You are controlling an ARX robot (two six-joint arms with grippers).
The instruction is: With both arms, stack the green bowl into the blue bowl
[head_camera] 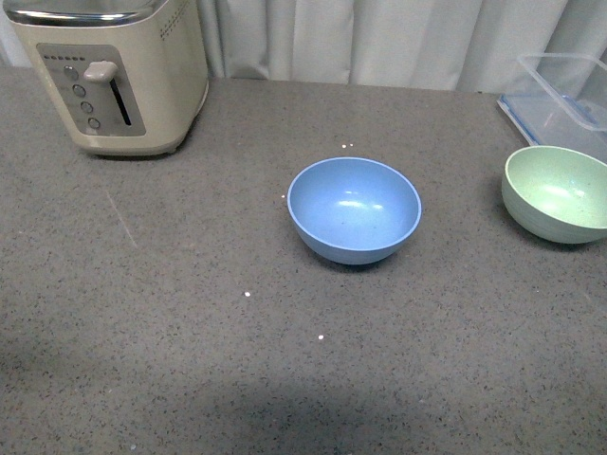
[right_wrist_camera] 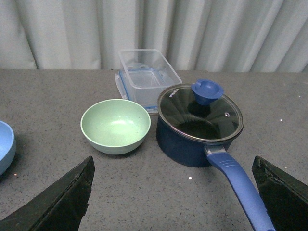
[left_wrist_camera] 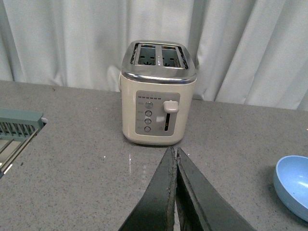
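Observation:
The blue bowl [head_camera: 354,209] stands upright and empty in the middle of the grey counter. Its rim also shows in the left wrist view [left_wrist_camera: 293,185] and the right wrist view [right_wrist_camera: 6,147]. The green bowl [head_camera: 558,192] stands upright and empty at the right edge of the front view, apart from the blue bowl; it shows in the right wrist view [right_wrist_camera: 115,126]. Neither arm shows in the front view. My left gripper [left_wrist_camera: 175,153] is shut and empty, short of the toaster. My right gripper [right_wrist_camera: 173,166] is open and empty, well back from the green bowl.
A cream toaster [head_camera: 119,71] stands at the back left. A clear plastic container [right_wrist_camera: 147,77] sits behind the green bowl. A dark blue saucepan [right_wrist_camera: 197,127] with a glass lid and blue handle [right_wrist_camera: 240,185] stands right beside the green bowl. A rack [left_wrist_camera: 17,130] lies beside the toaster.

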